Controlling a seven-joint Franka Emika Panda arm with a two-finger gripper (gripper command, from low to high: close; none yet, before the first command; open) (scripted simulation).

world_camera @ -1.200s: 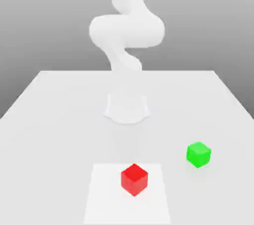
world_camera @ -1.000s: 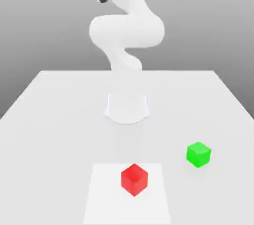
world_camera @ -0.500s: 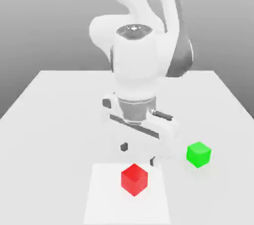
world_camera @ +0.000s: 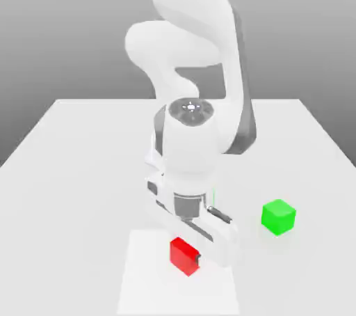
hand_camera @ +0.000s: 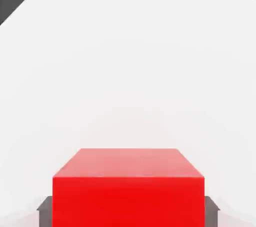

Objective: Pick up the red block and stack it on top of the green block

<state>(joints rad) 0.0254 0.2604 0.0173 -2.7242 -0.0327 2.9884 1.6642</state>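
1. Nearest us in the exterior view we see a pale square (world_camera: 149,290) on the white table (world_camera: 55,238).
2. At the square's far part we find the red block (world_camera: 183,256), partly covered by the hand; it seems to rest on the surface, though we cannot be sure it touches.
3. We see the gripper (hand_camera: 128,213) closed on the red block, a dark fingertip (hand_camera: 45,213) against each of two opposite sides.
4. Somewhat farther back, toward the exterior view's right, we have the green block (world_camera: 278,216), apart from the gripper.
5. Behind, we see the white arm (world_camera: 188,1) reaching forward and down.
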